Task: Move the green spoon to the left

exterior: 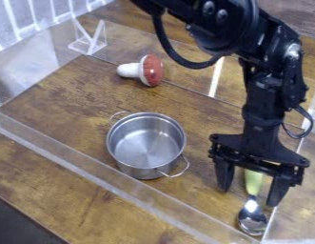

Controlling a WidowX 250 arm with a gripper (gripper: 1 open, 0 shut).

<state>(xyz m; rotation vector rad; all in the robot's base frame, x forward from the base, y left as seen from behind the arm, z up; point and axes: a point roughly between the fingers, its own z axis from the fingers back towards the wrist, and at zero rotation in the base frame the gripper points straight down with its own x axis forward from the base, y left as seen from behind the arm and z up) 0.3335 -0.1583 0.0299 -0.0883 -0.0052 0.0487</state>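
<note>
While the hand (250, 191) straddles the green spoon (252, 184), spread wide (beside the pot (146, 145)), wood shows between.

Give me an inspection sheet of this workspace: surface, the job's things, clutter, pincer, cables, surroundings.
Surface: brown wood-look tabletop, clear panel edging around the work area
Job's things: green spoon at the right, handle partly hidden by the pincer, metal bowl toward the near edge
Clutter: steel pot with two wire handles, seemingly nothing in it; red-and-white mushroom toy lying behind it
Pincer: open, over the spoon's handle
Cables: black cable looping beside the arm
Surroundings: pale slatted thing, far left
</note>
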